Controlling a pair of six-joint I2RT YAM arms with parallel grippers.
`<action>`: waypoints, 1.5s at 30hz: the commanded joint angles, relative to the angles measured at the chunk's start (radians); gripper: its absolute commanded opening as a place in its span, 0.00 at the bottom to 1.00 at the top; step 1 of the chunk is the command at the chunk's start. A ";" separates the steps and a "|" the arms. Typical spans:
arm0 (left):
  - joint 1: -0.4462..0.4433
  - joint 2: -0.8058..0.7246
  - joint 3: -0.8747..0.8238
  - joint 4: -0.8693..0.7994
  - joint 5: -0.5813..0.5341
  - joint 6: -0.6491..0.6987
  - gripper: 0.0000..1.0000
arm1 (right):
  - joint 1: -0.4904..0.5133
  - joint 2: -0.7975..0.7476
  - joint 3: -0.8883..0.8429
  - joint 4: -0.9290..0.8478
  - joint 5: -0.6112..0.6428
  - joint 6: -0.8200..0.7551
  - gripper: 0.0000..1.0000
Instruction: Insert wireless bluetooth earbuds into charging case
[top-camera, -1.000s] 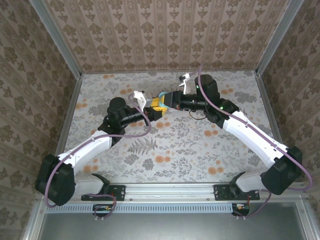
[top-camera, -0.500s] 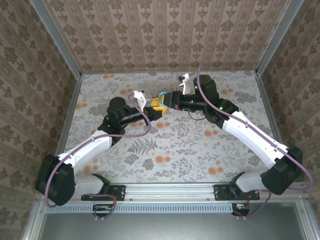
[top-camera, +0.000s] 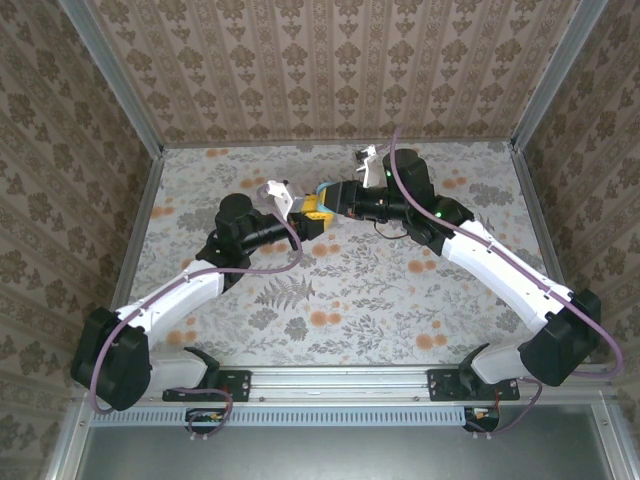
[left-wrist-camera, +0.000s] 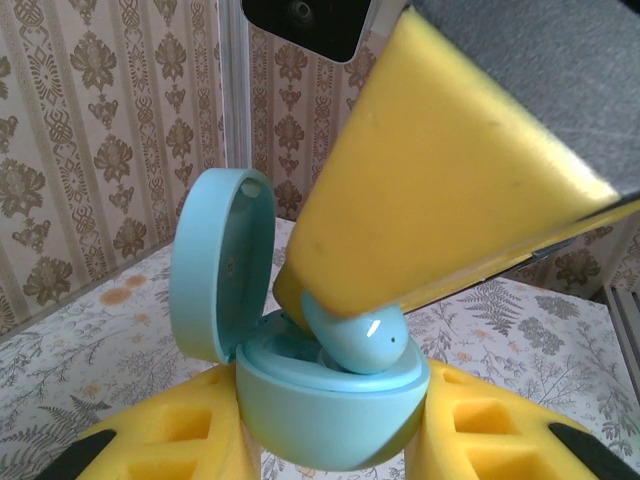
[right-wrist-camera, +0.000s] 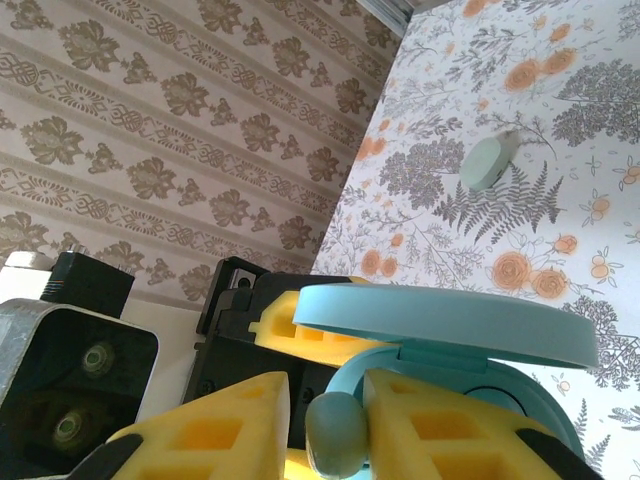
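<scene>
The left gripper (left-wrist-camera: 330, 440) clamps its yellow foam fingers (left-wrist-camera: 485, 420) against both sides of the charging case (left-wrist-camera: 330, 405) — the lid (left-wrist-camera: 215, 265) stands swung up and open. The right gripper (right-wrist-camera: 335, 425) pinches a pale teal earbud (left-wrist-camera: 355, 340) between its two tips, directly over the case's opening — the earbud's rounded body stands up out of the well at the rim, away from the lid.
</scene>
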 joint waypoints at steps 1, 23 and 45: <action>-0.009 -0.010 0.035 0.071 0.036 0.008 0.27 | 0.005 0.004 0.021 -0.065 0.049 -0.021 0.30; -0.008 -0.019 0.024 0.053 0.017 0.026 0.26 | 0.002 -0.093 0.030 -0.059 0.055 0.018 0.36; -0.031 -0.029 0.065 -0.042 0.108 0.138 0.27 | -0.170 -0.032 0.168 -0.242 0.026 -0.037 0.44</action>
